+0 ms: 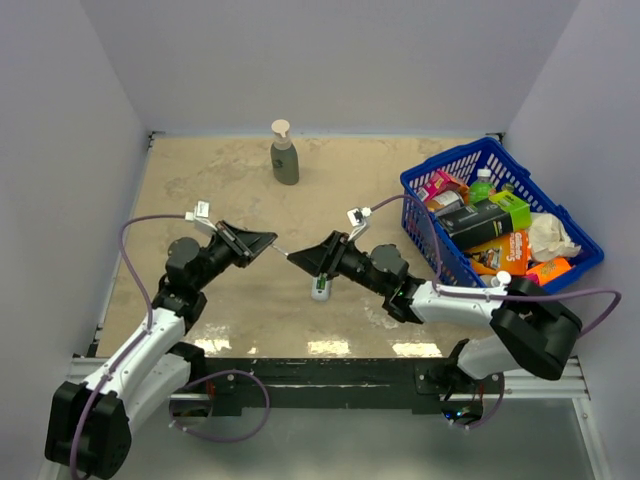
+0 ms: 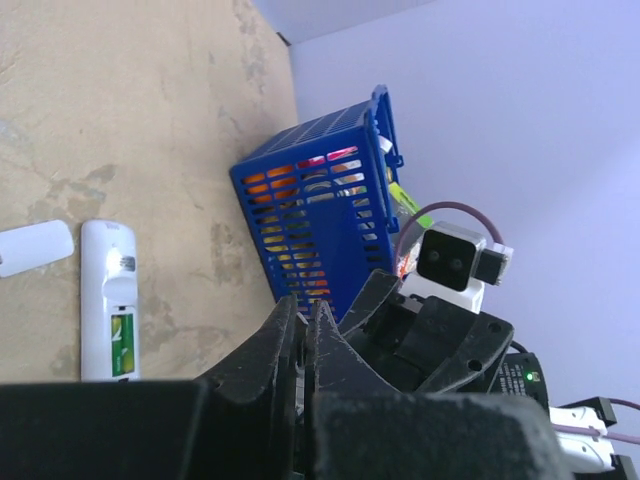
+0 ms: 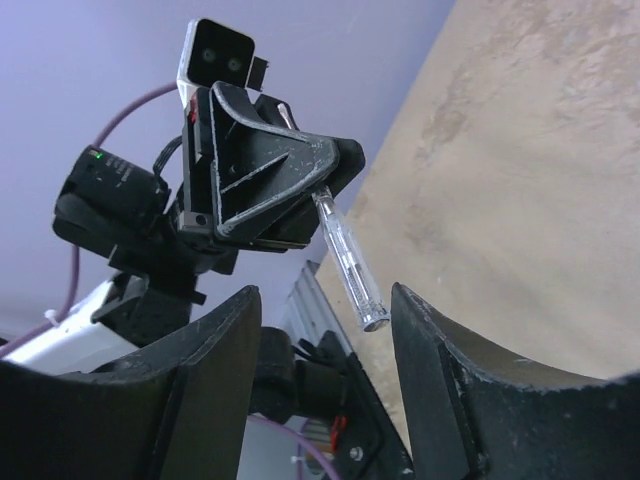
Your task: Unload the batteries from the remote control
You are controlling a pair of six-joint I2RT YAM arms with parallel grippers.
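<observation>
The table (image 1: 230, 190) is sandy brown, with pale walls on three sides. The left gripper (image 1: 270, 244) is squeezed tight on a thin stick (image 1: 281, 251). The stick pokes out from its tip toward the right gripper (image 1: 293, 258). The right gripper's fingers (image 3: 215, 350) are spread wide apart and hold nothing. The see-through end of the stick sits in the gap between them, not touching.

The remote control (image 1: 321, 288) lies flat on the table, just under the right gripper and a bit toward the robot. From the left wrist, its back is open and a green battery (image 2: 122, 343) sits inside. A small white cover (image 2: 35, 247) lies right beside the remote's end.

A blue basket (image 1: 428, 175) full of things stands past the right gripper. A soap bottle (image 1: 285, 155) stands far out beyond both grippers.
</observation>
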